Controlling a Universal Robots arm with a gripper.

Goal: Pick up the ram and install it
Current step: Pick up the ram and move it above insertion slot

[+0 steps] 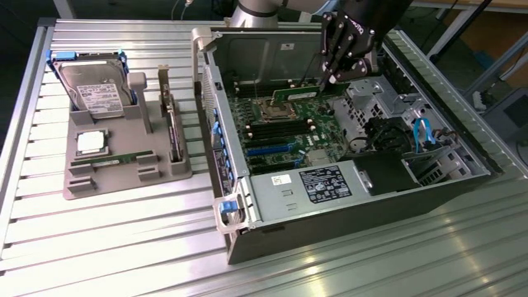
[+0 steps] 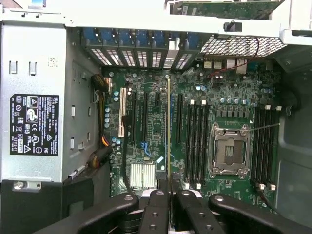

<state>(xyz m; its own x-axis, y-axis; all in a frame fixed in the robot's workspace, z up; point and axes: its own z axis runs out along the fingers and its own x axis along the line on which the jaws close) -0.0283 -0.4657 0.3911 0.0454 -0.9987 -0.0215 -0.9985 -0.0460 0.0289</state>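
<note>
Exterior view shows the pincer (image 1: pixel 334 79) clamped on the ram (image 1: pixel 295 94), a thin narrow green stick, above the motherboard (image 1: pixel 281 133).

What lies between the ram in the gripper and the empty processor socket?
In the wrist view, a bank of empty black memory slots lies between the ram and the processor socket.

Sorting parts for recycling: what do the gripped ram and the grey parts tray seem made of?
The ram, held in the gripper: green board, probably fibreglass laminate, by its flat solder-mask colour. The parts tray: likely moulded plastic, matte, by its even grey and blocky slots.
</note>
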